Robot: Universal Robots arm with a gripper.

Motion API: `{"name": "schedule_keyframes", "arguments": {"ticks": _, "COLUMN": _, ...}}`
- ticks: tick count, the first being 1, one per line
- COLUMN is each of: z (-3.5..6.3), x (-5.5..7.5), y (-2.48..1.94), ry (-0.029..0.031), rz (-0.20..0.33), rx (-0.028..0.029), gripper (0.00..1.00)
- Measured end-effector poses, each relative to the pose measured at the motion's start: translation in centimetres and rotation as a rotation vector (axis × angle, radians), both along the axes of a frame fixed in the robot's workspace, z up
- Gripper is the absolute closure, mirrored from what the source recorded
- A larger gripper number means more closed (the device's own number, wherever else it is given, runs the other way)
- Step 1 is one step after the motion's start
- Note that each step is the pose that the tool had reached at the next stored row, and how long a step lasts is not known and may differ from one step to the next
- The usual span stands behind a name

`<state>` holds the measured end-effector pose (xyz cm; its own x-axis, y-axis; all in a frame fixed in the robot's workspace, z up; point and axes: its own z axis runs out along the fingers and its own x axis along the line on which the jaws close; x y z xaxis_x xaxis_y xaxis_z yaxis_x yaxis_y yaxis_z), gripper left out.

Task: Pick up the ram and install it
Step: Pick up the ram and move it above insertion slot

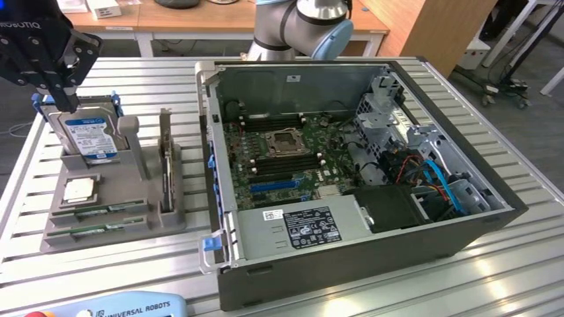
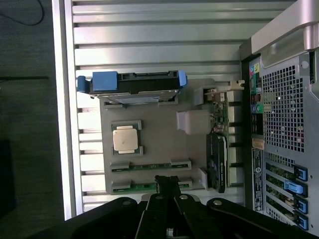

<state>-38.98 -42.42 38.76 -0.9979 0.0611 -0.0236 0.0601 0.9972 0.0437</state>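
1. Exterior view: the hand [image 1: 63,99] is clenched with nothing between its fingers. It hangs at the exterior view's left, with its tips seen against the top edge of the upright hard drive [image 1: 88,135].
2. The ram [image 1: 88,230] stands on edge in the nearest slot of the grey holder [image 1: 115,177], well apart from the hand. A second stick [image 1: 99,211] stands in the slot just behind it.
3. The holder also carries a square processor chip [image 1: 79,190], between the sticks and the drive. An expansion card [image 1: 166,165] stands on edge on the side nearest the case.
4. The open computer case [image 1: 352,271] lies beside the holder, its motherboard [image 1: 282,158] exposed.
5. Both rest on a slatted metal worktop [image 1: 132,72]. A wooden desk [image 1: 203,20] stands behind it, and the arm [image 1: 308,20] rises beyond the case.
6. Wrist view: the hand [image 2: 167,180] shows its fingers pressed together and holding nothing. Their tips are seen over the ram [image 2: 142,186], which sits in its slot.
7. The second stick [image 2: 149,166] is just beyond it, then the processor chip [image 2: 124,139], then the hard drive [image 2: 132,82].
8. The holder [image 2: 159,139] sits on the worktop [image 2: 159,40], next to the case [image 2: 284,99].
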Motion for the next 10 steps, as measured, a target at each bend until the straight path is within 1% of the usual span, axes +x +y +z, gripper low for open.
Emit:
{"name": "schedule_keyframes", "arguments": {"ticks": 2, "z": 0.01, "x": -0.01, "y": 0.00, "ry": 0.0001, "rz": 0.012, "rx": -0.0010, "gripper": 0.90}}
{"name": "schedule_keyframes", "arguments": {"ticks": 5, "z": 0.01, "x": -0.01, "y": 0.01, "ry": 0.0000, "rz": 0.022, "rx": -0.0010, "gripper": 0.90}}
{"name": "schedule_keyframes", "arguments": {"ticks": 10, "z": 0.01, "x": -0.01, "y": 0.01, "ry": 0.0001, "rz": 0.023, "rx": -0.0010, "gripper": 0.90}}
